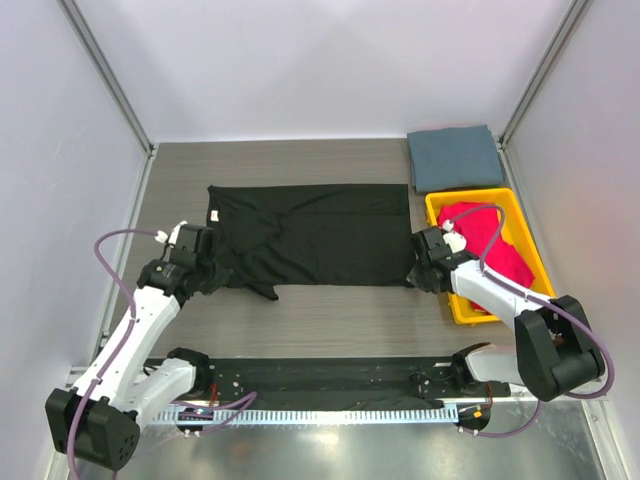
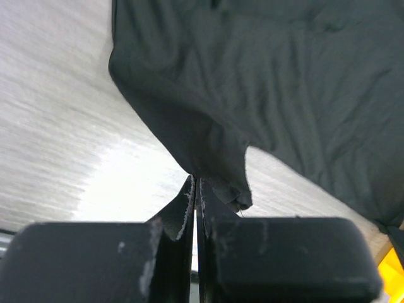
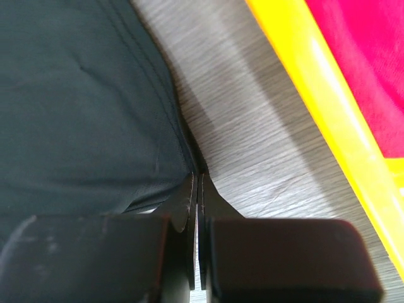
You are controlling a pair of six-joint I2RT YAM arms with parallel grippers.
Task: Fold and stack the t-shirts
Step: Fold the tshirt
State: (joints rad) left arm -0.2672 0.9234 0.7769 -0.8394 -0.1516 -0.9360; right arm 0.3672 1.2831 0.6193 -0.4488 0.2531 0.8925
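Note:
The black t-shirt (image 1: pixel 310 235) lies spread flat on the table, with a small label (image 1: pixel 213 216) at its left end. My left gripper (image 1: pixel 220 270) is shut on its near left edge; in the left wrist view the cloth (image 2: pixel 271 82) bunches up between the closed tips (image 2: pixel 196 184). My right gripper (image 1: pixel 413 274) is shut on the shirt's near right corner (image 3: pixel 82 95), tips (image 3: pixel 199 182) pinching the hem. A slate grey-blue shirt (image 1: pixel 455 157) lies folded at the back right. Magenta-red shirts (image 1: pixel 492 248) lie in the tray.
The yellow plastic tray (image 1: pixel 470 310) stands at the right, close beside my right gripper; its rim (image 3: pixel 315 107) and the magenta cloth (image 3: pixel 372 57) show in the right wrist view. Grey walls enclose the table on three sides.

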